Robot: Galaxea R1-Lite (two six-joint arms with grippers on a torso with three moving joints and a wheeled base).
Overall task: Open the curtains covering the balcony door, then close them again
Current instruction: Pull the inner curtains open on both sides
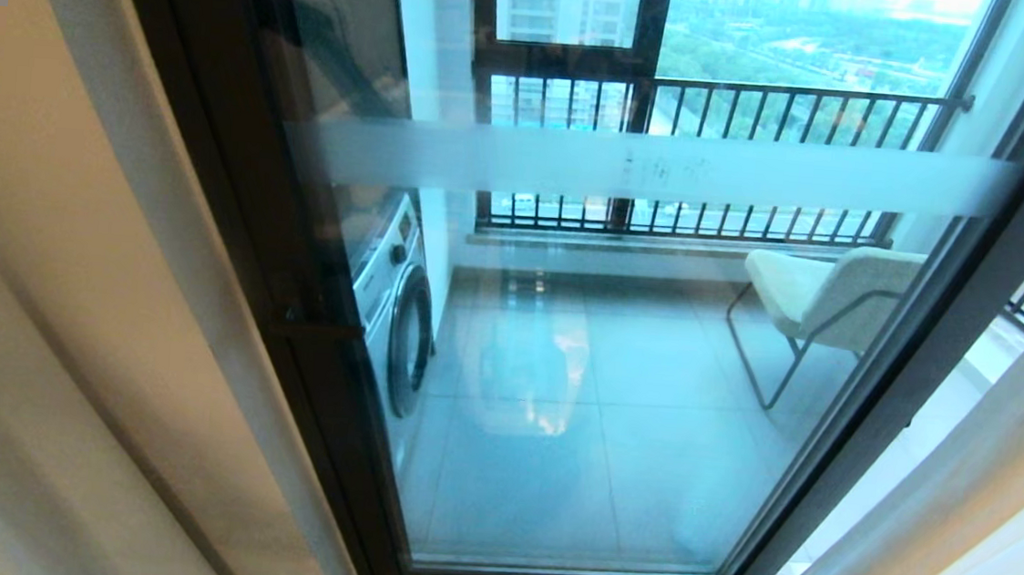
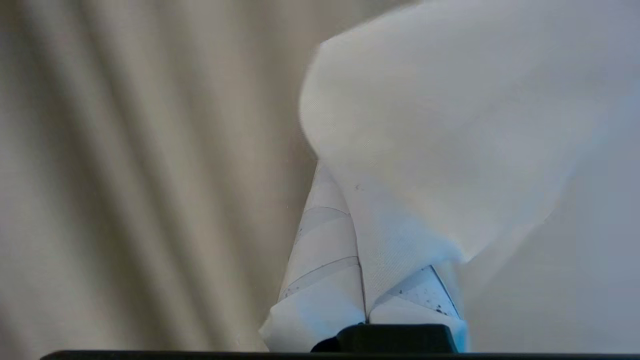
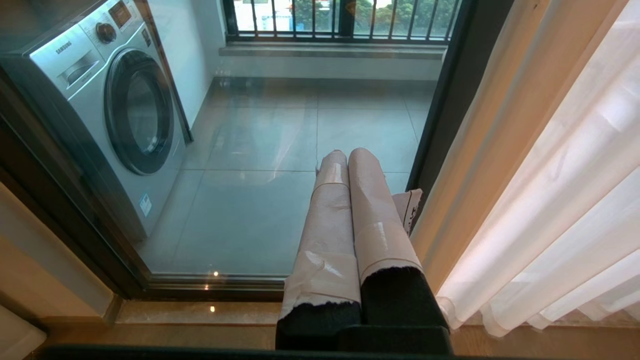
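Left gripper clenched on sheer white curtain fabric, pulled aside; dark-framed glass balcony door uncovered. Right gripper shut, parked. Risk: thin fabric slips out mid-drag, curtain stalls.

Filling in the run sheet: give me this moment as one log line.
left claw: shut on sheer curtain | right claw: shut, idle | balcony door: uncovered
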